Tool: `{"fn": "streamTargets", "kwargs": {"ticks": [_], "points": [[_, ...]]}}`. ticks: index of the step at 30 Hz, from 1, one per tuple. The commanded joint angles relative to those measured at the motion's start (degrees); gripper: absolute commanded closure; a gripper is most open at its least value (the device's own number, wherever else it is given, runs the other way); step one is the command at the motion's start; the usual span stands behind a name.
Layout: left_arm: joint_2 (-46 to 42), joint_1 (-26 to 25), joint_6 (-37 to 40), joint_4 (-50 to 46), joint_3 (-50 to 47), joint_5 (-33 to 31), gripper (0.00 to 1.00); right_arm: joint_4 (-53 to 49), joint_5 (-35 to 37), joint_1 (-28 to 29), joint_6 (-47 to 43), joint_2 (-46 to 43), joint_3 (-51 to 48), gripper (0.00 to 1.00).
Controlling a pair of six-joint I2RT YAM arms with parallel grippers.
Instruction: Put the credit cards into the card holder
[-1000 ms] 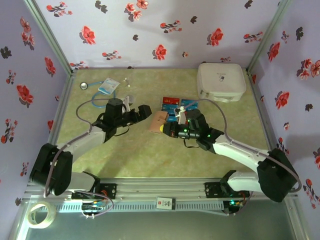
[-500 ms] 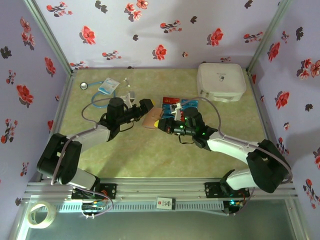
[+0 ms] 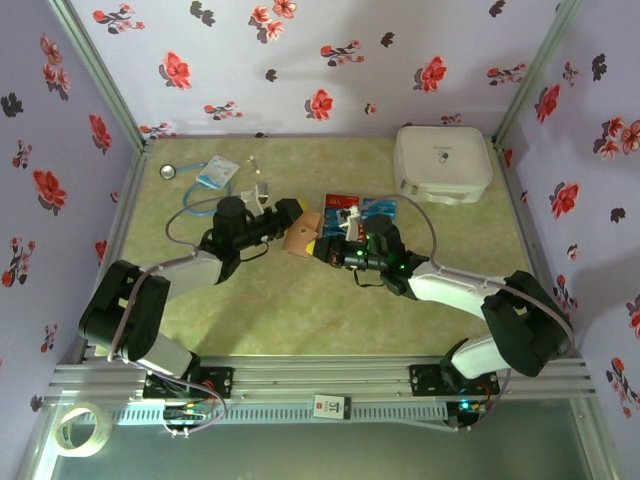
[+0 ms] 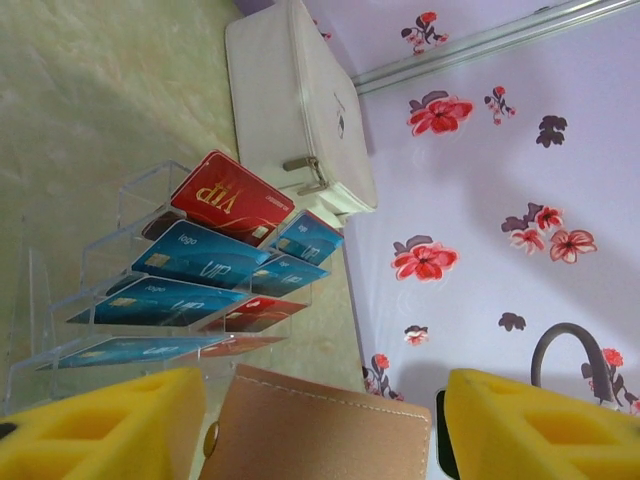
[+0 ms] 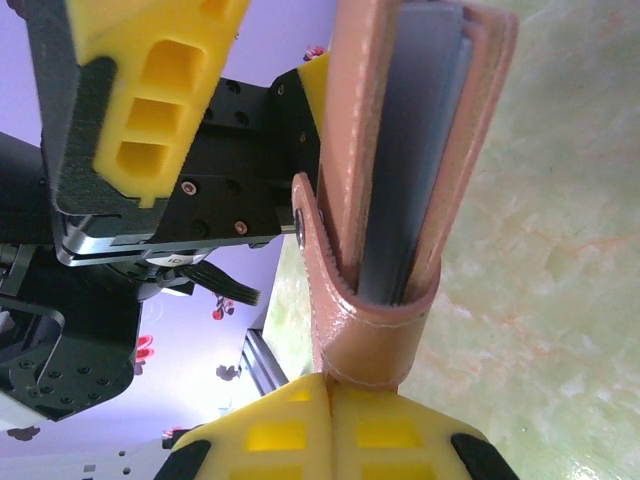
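The tan-pink card holder [image 3: 301, 236] hangs above the table's middle, folded and edge-on. My right gripper [image 3: 322, 250] is shut on its folded spine [image 5: 385, 330], and the yellow pads [image 5: 300, 440] meet just below it. My left gripper [image 4: 320, 435] is open, with the card holder's flat side [image 4: 320, 430] between its yellow fingers [image 4: 100, 430], apart from both. The credit cards, a red VIP one [image 4: 232, 195] and blue ones [image 4: 205, 262], stand in a clear tiered rack [image 3: 358, 212] just behind the card holder.
A big white rounded case [image 3: 442, 162] lies at the back right, beyond the rack. A blue-white packet with a cord [image 3: 215, 172] and a small ring [image 3: 167, 171] lie at the back left. A tape roll [image 3: 82, 428] sits off the table's near left corner.
My right gripper has carried the card holder left and toward the back. My left gripper has swung right and closed in until its open fingers straddle the card holder.
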Motion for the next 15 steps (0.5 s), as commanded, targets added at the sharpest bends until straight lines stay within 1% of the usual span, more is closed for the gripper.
{"fn": "streamTargets", "kwargs": {"ticks": [1, 8, 15], "points": [[0.4, 0.1, -1.1, 4.8, -0.9, 2.3, 0.38, 2.7, -0.2, -0.2, -0.6, 0.8, -0.1, 1.0], [0.4, 0.8, -1.3, 5.7, -1.8, 2.3, 0.45, 2.6, 0.4, -0.7, -0.7, 0.5, -1.1, 1.0], [0.3, 0.8, -1.3, 6.7, -2.4, 2.5, 0.49, 2.6, 0.9, -1.0, -0.5, 0.8, -1.5, 1.0]]}}
